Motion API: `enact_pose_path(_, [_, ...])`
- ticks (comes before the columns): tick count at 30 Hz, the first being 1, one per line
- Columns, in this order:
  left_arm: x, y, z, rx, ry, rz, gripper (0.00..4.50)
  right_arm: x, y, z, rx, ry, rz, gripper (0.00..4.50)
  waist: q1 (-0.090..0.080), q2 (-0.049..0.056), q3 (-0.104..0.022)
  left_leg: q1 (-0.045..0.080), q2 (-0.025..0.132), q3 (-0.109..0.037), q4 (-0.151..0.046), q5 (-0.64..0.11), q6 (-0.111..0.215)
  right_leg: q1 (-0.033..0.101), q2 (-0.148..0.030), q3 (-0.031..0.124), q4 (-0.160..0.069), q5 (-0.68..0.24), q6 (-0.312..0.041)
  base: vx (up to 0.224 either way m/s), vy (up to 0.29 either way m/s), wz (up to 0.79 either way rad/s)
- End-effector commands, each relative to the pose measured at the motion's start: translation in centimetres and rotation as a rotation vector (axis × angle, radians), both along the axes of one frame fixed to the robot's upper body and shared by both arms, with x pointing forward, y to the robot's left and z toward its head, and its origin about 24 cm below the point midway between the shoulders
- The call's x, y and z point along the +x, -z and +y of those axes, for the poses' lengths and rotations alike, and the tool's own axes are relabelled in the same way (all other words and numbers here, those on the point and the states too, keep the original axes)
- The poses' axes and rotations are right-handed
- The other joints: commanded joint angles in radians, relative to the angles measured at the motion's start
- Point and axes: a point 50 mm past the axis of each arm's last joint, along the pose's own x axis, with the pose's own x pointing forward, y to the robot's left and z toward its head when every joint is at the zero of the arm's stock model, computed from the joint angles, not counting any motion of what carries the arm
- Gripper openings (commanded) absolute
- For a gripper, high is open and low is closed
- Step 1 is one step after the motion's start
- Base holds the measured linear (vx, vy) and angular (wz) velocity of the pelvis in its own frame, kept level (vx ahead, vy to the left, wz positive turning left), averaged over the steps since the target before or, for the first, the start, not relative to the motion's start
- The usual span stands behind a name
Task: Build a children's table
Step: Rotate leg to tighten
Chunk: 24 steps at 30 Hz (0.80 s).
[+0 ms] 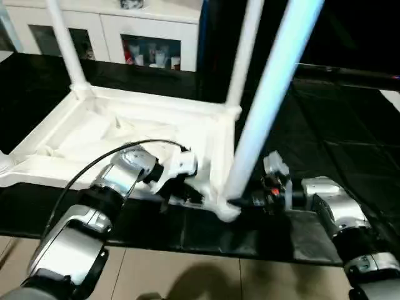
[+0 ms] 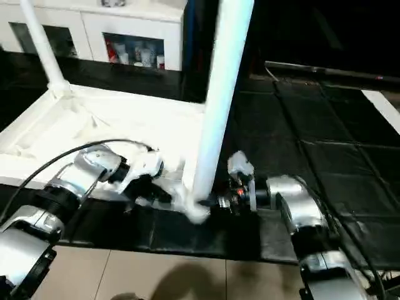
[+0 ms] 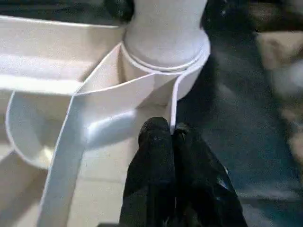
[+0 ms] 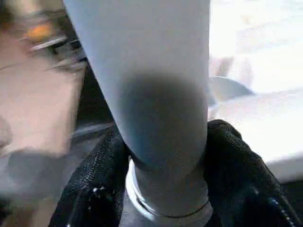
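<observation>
The children's table top [image 1: 125,134] lies upside down on a black mat, ribbed side up. Three white legs stand in its corner sockets: one at the back left [image 1: 65,44], one at the back right [image 1: 244,56], and a near right one [image 1: 269,94] rising past the picture's top. My left gripper [image 3: 169,135] is shut on the thin rim of the top just beside the near right socket [image 3: 165,52]. My right gripper [image 4: 168,135] reaches in from the right, with a finger pressed against each side of the near right leg [image 4: 151,85], just above its socket.
The black mat [image 1: 350,125] spreads to the right and behind the table top. Tan floor [image 1: 187,275] begins just past the mat's near edge. At the back stands a white cabinet with glass doors [image 1: 144,31]. A black cable [image 1: 94,164] loops over my left forearm.
</observation>
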Motion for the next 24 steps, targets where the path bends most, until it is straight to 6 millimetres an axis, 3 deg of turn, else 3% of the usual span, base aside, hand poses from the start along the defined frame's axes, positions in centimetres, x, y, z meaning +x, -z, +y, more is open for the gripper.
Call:
enact_pose_path(1, [0.2,-0.2,-2.9,-0.068,-0.037,-0.018,0.00,0.0,0.4,2.2,0.003,0.025,0.011,2.04,-0.006,0.006,-0.058,0.019,0.078,-0.043,-0.071,-0.219,0.012,0.043,-0.133,0.073,-0.107,-0.470,-0.104,0.000,0.000,0.00])
enact_pose_path(3, [0.8,-0.1,-3.9,-0.088,-0.148,-0.017,0.00,0.5,0.9,3.8,-0.037,0.160,0.001,2.02,-0.019,0.011,-0.056,0.019,0.081,-0.046,-0.075,-0.219,0.000,0.036,-0.129,0.075,-0.107,-0.464,-0.096,0.000,0.000,0.00])
enact_pose_path(5, [1.3,0.0,-4.6,-0.105,-0.238,-0.030,0.00,0.9,1.2,4.8,-0.059,0.265,0.021,2.01,-0.034,0.006,-0.057,0.013,0.077,-0.050,-0.075,-0.227,-0.004,0.043,-0.130,0.073,-0.108,-0.478,-0.088,0.000,0.000,0.00])
enact_pose_path(9, [2.2,-0.1,-6.0,-0.139,-0.420,-0.057,0.00,1.5,1.5,6.4,-0.075,0.444,0.047,1.97,-0.050,0.009,-0.053,0.021,0.069,-0.049,-0.071,-0.256,0.005,0.035,-0.130,0.069,-0.124,-0.533,-0.078,0.000,0.000,0.00])
enact_pose_path(10, [2.4,-0.2,-6.4,-0.150,-0.469,-0.068,0.00,1.8,1.7,6.6,-0.098,0.491,0.052,1.96,-0.049,0.009,-0.054,0.025,0.068,-0.049,-0.070,-0.262,0.011,0.034,-0.130,0.068,-0.129,-0.545,-0.072,0.000,0.000,0.00])
enact_pose_path(15, [2.6,-0.3,-6.7,-0.149,-0.503,-0.092,0.00,2.2,2.0,6.6,-0.135,0.551,0.054,1.96,-0.052,0.007,-0.056,0.021,0.073,-0.050,-0.076,-0.252,0.025,0.039,-0.128,0.071,-0.123,-0.482,-0.080,0.000,0.000,0.00])
enact_pose_path(19, [2.6,-0.2,-6.4,-0.133,-0.490,-0.101,0.00,2.2,1.6,6.5,-0.089,0.583,0.065,1.96,-0.050,0.007,-0.057,0.019,0.078,-0.049,-0.080,-0.232,0.032,0.042,-0.130,0.077,-0.112,-0.408,-0.107,0.000,0.000,0.00])
enact_pose_path(20, [2.6,-0.1,-6.2,-0.122,-0.483,-0.110,0.00,2.2,1.5,6.4,-0.088,0.586,0.054,2.49,-0.050,0.007,-0.057,0.019,0.078,-0.047,-0.080,-0.229,0.033,0.042,-0.130,0.079,-0.110,-0.390,-0.115,0.000,0.000,0.00])
enact_pose_path(24, [2.6,0.1,-5.6,-0.112,-0.472,-0.116,0.00,2.0,1.0,6.0,-0.031,0.538,0.016,2.83,-0.049,0.003,-0.058,0.015,0.077,-0.046,-0.079,-0.213,0.038,0.046,-0.132,0.080,-0.108,-0.380,-0.117,0.000,0.000,0.00])
